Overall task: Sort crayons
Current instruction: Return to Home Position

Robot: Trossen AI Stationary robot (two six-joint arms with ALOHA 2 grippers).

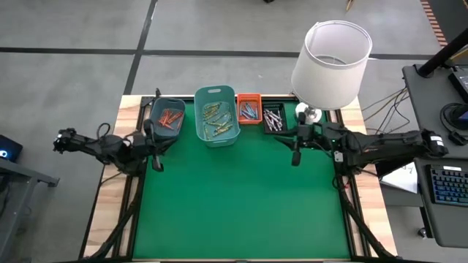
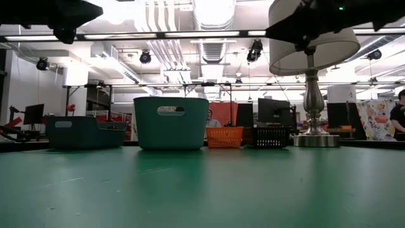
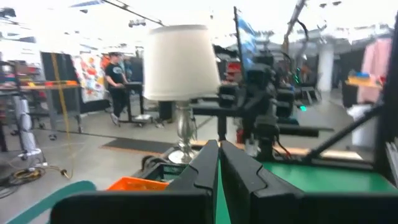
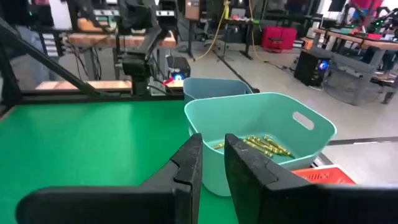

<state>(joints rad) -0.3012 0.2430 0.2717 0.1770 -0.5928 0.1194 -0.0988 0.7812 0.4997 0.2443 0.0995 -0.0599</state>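
Observation:
Four bins stand in a row at the table's far edge. A dark teal bin [image 1: 167,119] holds orange-red crayons [image 1: 172,117]. A light teal bin [image 1: 217,115] holds yellow-green crayons [image 4: 261,145]. A small orange bin [image 1: 248,108] holds blue crayons, and a black bin [image 1: 273,117] holds grey-white ones. My left gripper [image 1: 156,162] is raised near the dark teal bin, shut and empty [image 3: 219,163]. My right gripper [image 1: 295,155] is raised near the black bin, empty, with a narrow gap between its fingers [image 4: 213,163].
A table lamp with a white shade [image 1: 330,62] stands at the far right corner beside the black bin. The green mat [image 1: 241,204] spreads toward the near edge. A desk with a keyboard [image 1: 446,183] is off the table's right side.

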